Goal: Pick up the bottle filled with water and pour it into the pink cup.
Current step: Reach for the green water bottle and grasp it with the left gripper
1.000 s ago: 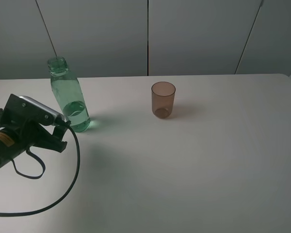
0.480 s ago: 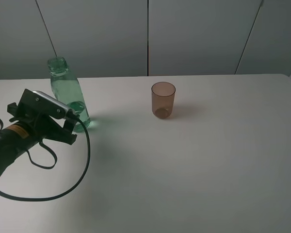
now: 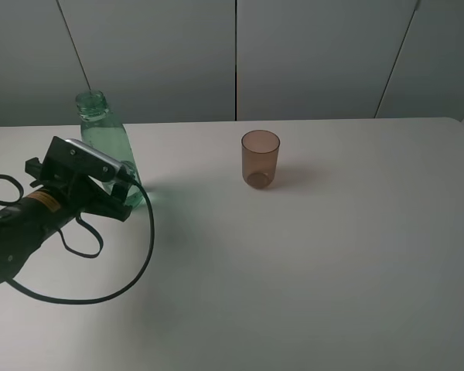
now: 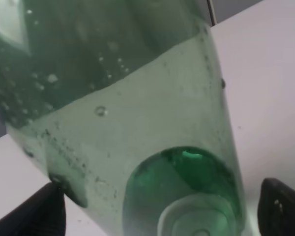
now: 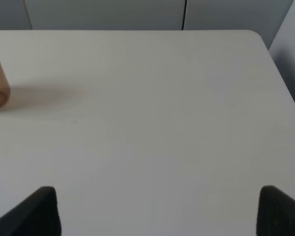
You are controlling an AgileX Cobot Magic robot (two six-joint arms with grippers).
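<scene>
Your left gripper (image 3: 120,192) has slid forward this past second: its fingers (image 4: 281,209), wide open, now flank the upright bottle (image 3: 100,131) low on its body, gripping nothing yet, so close them next. Beyond, the cup (image 3: 260,158) stands well apart; your right gripper (image 5: 160,211) gapes empty.

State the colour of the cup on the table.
Translucent brownish-pink; the pink cup shows best in the exterior high view.

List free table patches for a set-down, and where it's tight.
Free: from the pink cup to the right edge of the table, and the near half in front of it. Tight: far left, where the left pincer flanks the bottle and its cable loops forward.
</scene>
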